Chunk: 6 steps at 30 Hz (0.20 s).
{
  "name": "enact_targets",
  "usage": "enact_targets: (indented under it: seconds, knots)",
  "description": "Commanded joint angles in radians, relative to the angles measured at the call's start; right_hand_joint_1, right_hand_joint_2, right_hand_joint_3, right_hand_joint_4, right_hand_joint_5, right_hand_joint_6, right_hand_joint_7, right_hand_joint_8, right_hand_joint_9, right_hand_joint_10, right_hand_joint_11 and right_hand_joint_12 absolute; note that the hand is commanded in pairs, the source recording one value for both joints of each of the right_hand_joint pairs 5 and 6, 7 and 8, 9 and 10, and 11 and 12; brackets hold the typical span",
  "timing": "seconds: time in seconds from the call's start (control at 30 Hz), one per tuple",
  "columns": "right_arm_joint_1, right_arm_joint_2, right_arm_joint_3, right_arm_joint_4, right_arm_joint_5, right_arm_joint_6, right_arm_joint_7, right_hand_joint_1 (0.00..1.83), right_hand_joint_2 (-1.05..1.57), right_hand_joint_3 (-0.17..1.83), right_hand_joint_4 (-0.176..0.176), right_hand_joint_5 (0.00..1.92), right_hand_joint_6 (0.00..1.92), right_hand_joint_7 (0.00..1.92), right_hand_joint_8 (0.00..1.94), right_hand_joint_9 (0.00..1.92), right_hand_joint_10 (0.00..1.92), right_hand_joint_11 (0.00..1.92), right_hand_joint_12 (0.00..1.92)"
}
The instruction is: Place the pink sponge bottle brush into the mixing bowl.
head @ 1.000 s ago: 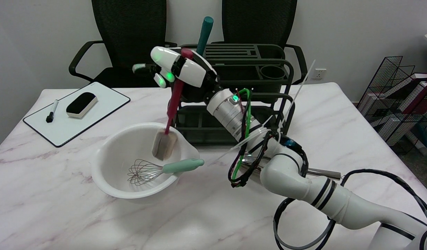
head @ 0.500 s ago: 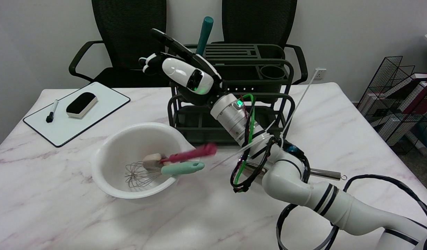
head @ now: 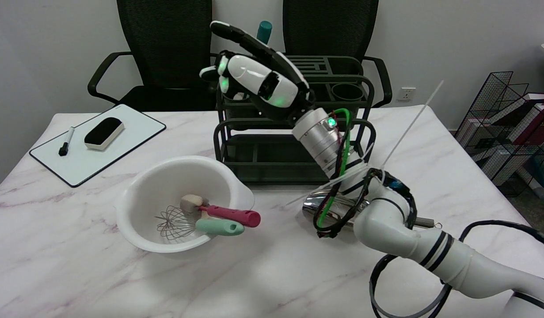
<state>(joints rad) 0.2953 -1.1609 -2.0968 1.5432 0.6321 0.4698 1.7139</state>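
Released since the earlier frame, the pink-handled sponge bottle brush (head: 223, 212) lies in the white plastic mixing bowl (head: 141, 194); your right hand (head: 258, 79), at one o'clock, empty and fingers spread, need only withdraw.

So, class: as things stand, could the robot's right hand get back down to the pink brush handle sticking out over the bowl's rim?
Probably yes. The right hand is open and raised by the black rack, and nothing lies over the pink brush in the bowl; only the whisk lies close alongside.
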Motion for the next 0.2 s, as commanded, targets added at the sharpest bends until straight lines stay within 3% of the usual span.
enact_targets:
  seconds: [0.03,0.2]
  knots:
    - [-0.15,0.146,0.221,0.042,-0.139,0.101,-0.021,1.09,0.45,0.96,0.0,0.61,0.61,1.18,1.18,1.28,1.28,0.85,0.85]
    - [-0.208,0.139,0.271,0.034,-0.144,0.119,-0.006,1.09,0.45,0.97,0.0,0.65,0.65,1.19,1.19,1.28,1.28,0.9,0.9]
